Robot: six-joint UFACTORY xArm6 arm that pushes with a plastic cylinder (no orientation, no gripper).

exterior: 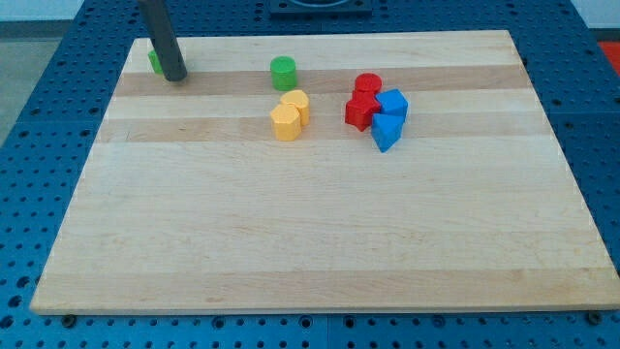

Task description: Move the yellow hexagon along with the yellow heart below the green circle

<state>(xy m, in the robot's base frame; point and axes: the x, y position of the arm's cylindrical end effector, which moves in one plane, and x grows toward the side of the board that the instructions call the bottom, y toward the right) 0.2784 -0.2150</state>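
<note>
The green circle [283,73] sits near the top middle of the wooden board [320,242]. Just below it lie two yellow blocks touching each other: the yellow hexagon [286,123] in front and the yellow heart [296,104] behind it to the right. My tip [174,76] rests on the board at the top left, far to the left of the yellow blocks. A second green block [153,61] is mostly hidden behind the rod; its shape cannot be made out.
A cluster of two red blocks [363,102] and two blue blocks [389,118] sits to the right of the yellow pair. A blue pegboard table [39,145] surrounds the board.
</note>
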